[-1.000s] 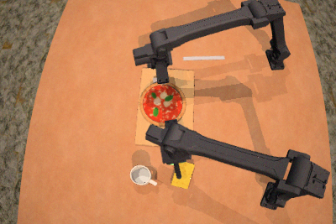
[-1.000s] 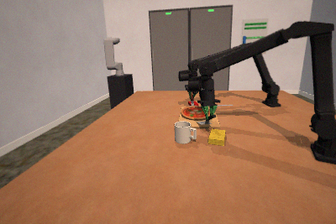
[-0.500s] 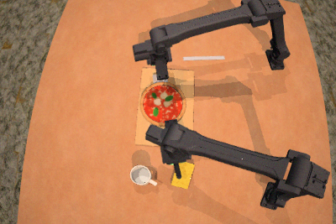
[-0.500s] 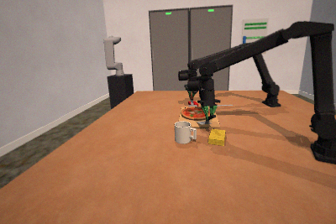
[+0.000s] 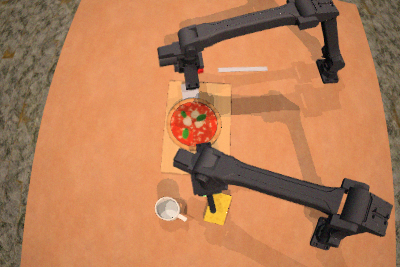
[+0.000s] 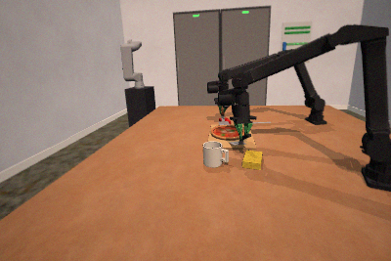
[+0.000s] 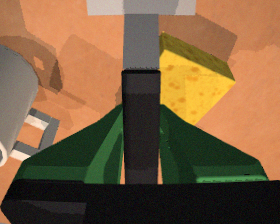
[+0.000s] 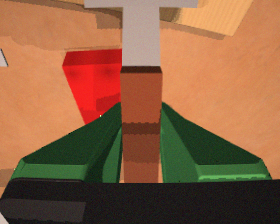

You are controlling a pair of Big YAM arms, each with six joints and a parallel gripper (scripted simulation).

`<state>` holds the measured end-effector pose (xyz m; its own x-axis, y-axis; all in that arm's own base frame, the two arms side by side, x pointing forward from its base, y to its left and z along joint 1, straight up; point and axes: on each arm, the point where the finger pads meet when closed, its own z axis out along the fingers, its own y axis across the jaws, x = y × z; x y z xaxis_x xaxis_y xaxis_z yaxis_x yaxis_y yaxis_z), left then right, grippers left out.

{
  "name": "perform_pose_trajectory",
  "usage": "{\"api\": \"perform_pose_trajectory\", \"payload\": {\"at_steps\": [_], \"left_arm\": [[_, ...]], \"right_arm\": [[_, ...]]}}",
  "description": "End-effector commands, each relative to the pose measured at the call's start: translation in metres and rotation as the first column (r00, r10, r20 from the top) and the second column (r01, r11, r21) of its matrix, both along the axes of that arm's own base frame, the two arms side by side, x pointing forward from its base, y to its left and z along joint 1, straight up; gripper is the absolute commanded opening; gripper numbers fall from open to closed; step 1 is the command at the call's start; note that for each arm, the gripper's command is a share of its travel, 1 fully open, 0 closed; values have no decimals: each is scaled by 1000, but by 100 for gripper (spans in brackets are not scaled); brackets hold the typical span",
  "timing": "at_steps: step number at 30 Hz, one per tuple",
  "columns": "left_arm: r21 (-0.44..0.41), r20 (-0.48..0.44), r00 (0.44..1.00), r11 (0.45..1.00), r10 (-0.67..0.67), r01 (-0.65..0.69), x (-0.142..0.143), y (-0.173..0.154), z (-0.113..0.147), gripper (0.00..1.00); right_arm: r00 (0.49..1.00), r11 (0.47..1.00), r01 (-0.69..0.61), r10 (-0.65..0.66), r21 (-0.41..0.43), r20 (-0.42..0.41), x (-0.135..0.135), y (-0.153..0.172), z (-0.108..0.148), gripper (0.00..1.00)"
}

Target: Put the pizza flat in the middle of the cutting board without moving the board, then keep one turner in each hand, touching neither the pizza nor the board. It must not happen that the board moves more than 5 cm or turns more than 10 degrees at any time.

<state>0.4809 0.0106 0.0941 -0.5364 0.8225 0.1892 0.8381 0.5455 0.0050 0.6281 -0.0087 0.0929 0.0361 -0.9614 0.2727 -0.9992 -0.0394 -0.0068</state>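
Observation:
The pizza [image 5: 194, 124] [image 6: 226, 132] lies on the cutting board [image 5: 225, 132], a little toward its left edge in the top view, and looks flat. My left gripper [image 7: 141, 113] [image 6: 242, 135] is shut on a turner with a black handle [image 7: 141, 130] [image 5: 212, 204]; its grey blade [image 7: 141, 7] [image 6: 237, 143] is by the board's near edge in the exterior view. My right gripper [image 8: 141, 111] is shut on a turner with a brown handle [image 8: 141, 100]. Its grey blade [image 8: 141, 35] [image 5: 190, 90] shows over the board's far end, beside the pizza. Whether either blade touches anything is unclear.
A yellow sponge [image 5: 218, 212] [image 6: 252, 160] [image 7: 191, 85] and a mug [image 5: 167, 209] [image 6: 212, 154] [image 7: 8, 95] are near the left gripper. A red block [image 8: 91, 75] lies below the right gripper. A white strip [image 5: 243, 69] lies beyond the board.

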Motion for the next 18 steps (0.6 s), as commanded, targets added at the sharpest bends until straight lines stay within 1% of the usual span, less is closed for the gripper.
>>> {"api": "perform_pose_trajectory", "payload": {"at_steps": [1,4,6,9,11,18], "left_arm": [[0,58,998,1000,9,-9,22,5,17,6],[0,58,998,1000,9,-9,22,5,17,6],[0,58,998,1000,9,-9,22,5,17,6],[0,58,998,1000,9,-9,22,5,17,6],[0,57,998,1000,9,-9,22,5,17,6],[0,56,998,1000,9,-9,22,5,16,6]], "right_arm": [[997,1000,3,-3,1,81,14,-18,39,6],[998,1000,7,-8,2,66,9,-24,34,6],[996,1000,13,-13,0,83,14,-26,42,6],[997,1000,8,-8,1,81,14,-25,43,6],[995,1000,6,-6,3,98,20,-25,49,6],[997,1000,3,-4,8,76,12,-40,37,6]]}}
